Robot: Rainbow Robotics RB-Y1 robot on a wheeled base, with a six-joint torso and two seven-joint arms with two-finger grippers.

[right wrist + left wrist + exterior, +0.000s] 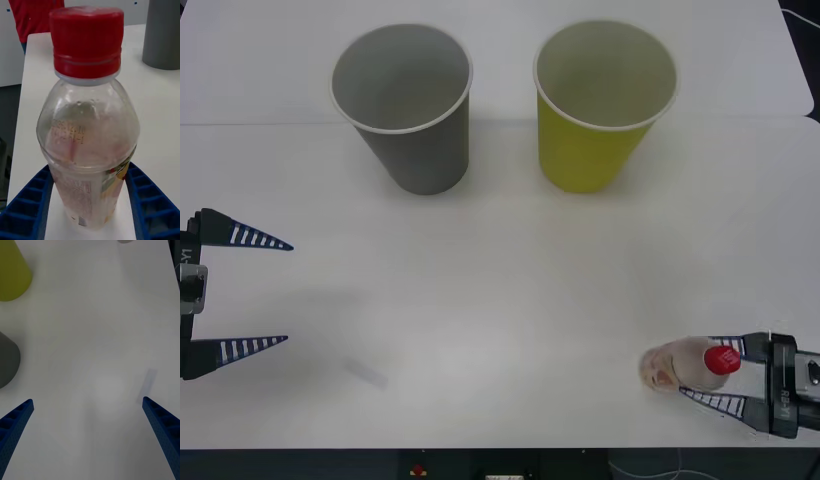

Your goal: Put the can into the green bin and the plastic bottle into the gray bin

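A white table point(510, 290) carries the gray bin point(408, 110) and the green bin point(600, 105) side by side at the far side, and the plastic bottle point(685, 365) near the front right edge

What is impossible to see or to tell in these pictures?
- Printing on the bottle: too blurred to read.
- Green bin bottom, front view: hidden by its own wall.
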